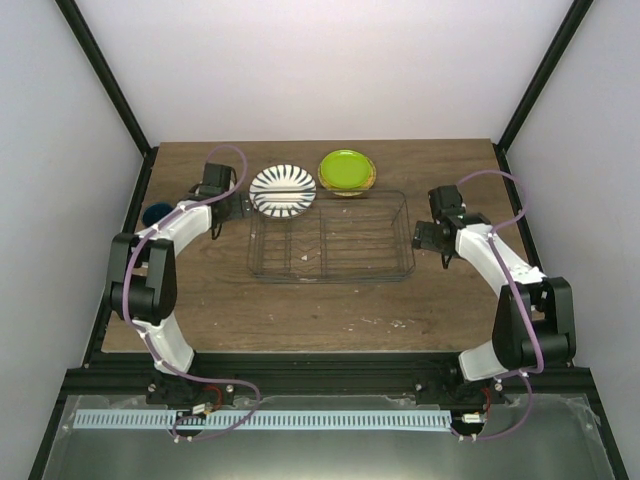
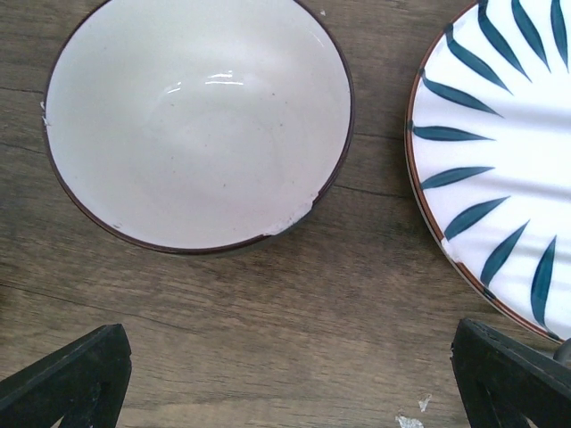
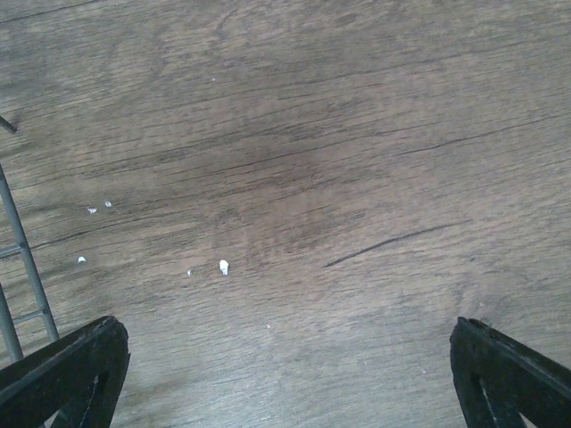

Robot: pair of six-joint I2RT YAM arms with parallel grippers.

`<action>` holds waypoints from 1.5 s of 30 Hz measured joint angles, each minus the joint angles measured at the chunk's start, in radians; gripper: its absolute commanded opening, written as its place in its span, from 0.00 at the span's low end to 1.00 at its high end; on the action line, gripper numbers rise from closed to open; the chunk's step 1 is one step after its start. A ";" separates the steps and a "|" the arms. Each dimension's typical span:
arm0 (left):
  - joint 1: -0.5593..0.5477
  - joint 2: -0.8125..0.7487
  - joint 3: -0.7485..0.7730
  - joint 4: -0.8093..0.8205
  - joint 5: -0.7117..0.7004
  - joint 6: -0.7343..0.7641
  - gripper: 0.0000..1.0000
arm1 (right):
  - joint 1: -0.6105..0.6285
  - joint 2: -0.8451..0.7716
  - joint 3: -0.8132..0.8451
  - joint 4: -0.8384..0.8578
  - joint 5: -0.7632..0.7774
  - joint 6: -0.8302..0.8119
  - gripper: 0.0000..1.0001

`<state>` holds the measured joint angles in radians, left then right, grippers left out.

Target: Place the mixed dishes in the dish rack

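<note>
The see-through wire dish rack sits mid-table with nothing in it. The white plate with dark radial stripes lies at its back left corner and also shows in the left wrist view. The lime-green plate lies behind the rack. The dark blue mug stands at the table's left edge. The cream bowl stands upright left of the striped plate; the left arm hides it from above. My left gripper is open and empty, just short of the bowl. My right gripper is open over bare wood right of the rack.
The rack's right end wires show at the left of the right wrist view. Small white crumbs lie on the brown wooden table. Black frame posts stand at the back corners, white walls around.
</note>
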<state>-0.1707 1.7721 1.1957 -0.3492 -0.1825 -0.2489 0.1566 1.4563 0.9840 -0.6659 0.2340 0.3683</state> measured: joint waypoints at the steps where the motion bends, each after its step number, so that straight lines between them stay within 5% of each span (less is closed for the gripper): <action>1: 0.000 0.002 0.002 0.000 0.000 0.000 1.00 | 0.003 -0.002 -0.002 0.000 0.002 0.002 1.00; 13: 0.000 0.005 0.013 -0.006 -0.014 0.003 1.00 | 0.014 -0.011 -0.010 -0.005 0.027 0.011 1.00; 21: -0.003 -0.146 -0.039 -0.075 -0.032 0.011 1.00 | 0.026 -0.011 0.021 -0.090 0.091 0.005 1.00; 28: 0.129 -0.237 -0.007 -0.159 -0.012 0.019 1.00 | 0.022 -0.010 0.159 -0.152 0.163 -0.008 1.00; 34: 0.238 -0.076 0.230 -0.272 -0.010 0.022 1.00 | 0.025 -0.036 0.233 -0.163 0.139 -0.039 1.00; 45: 0.237 0.172 0.502 -0.355 0.024 0.058 1.00 | 0.041 -0.162 0.172 -0.105 0.026 -0.079 1.00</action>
<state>0.0666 1.9442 1.6978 -0.7040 -0.1581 -0.1909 0.1974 1.2945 1.1564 -0.7704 0.2604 0.2893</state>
